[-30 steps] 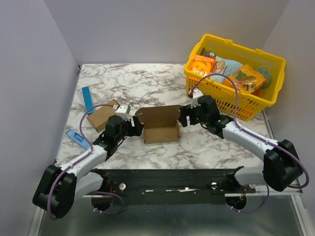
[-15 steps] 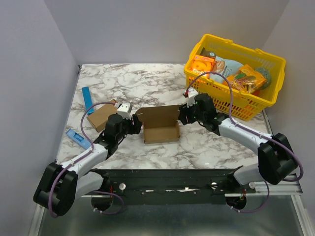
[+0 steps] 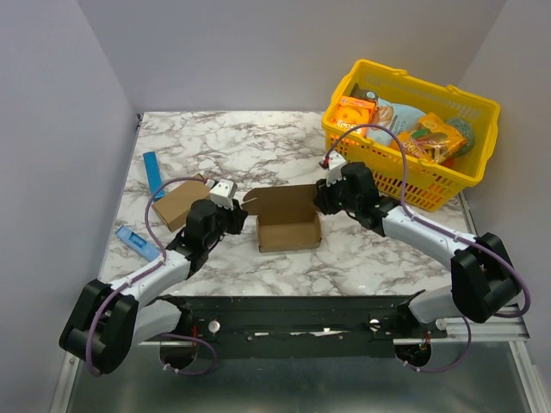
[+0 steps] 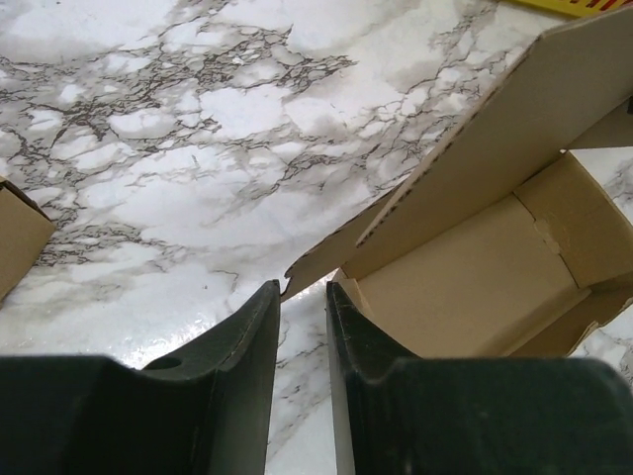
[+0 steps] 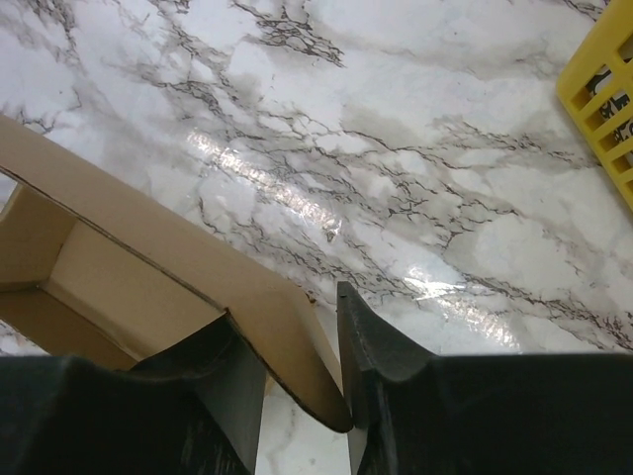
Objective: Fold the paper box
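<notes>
The paper box [image 3: 288,231] is a plain brown carton in the middle of the table, with its lid [image 3: 282,201] raised at the back. My left gripper [image 3: 240,218] is at the box's left end. In the left wrist view its fingers [image 4: 252,336] stand a narrow gap apart with marble showing between them, and the corner of the lid's side flap [image 4: 321,259] sits just off the tips of this gripper [image 4: 302,289]. My right gripper [image 3: 321,200] is at the lid's right end. It [image 5: 287,315] is open, with the lid's right flap [image 5: 272,327] lying between the fingers and touching the right one.
A yellow basket [image 3: 448,185] with orange snack boxes [image 3: 353,114] stands at the back right, close behind my right arm. Another brown carton [image 3: 176,205] lies left of my left gripper. Two blue items [image 3: 153,172] [image 3: 135,241] lie near the table's left edge.
Both grippers have narrowed a lot. Each has barely moved from its place, and the box has shifted slightly to the right.
</notes>
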Robot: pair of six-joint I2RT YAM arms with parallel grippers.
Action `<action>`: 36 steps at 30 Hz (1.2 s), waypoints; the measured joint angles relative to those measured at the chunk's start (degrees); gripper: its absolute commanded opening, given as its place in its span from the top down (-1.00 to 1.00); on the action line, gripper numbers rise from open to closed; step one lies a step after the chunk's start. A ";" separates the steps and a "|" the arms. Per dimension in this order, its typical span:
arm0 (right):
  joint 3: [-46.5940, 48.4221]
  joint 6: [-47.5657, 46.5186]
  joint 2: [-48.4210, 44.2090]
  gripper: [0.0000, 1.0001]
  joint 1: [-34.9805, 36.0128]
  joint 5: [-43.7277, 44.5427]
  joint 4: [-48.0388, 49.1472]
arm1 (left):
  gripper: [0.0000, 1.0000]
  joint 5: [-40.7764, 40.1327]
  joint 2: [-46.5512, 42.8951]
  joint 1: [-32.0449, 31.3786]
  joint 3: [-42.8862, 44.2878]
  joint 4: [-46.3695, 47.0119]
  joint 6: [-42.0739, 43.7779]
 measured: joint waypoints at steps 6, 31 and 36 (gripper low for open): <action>0.00 -0.09 0.00 0.30 -0.11 -0.04 0.00 | 0.47 0.00 0.61 -1.16 0.02 0.44 0.59; -0.02 4.26 0.00 0.73 4.02 11.43 0.59 | 1.00 -4.50 8.63 -10.75 2.71 6.27 -2.25; -0.83 8.04 0.00 0.74 5.51 15.06 2.56 | 1.00 -6.97 9.70 -13.25 2.71 6.62 -4.59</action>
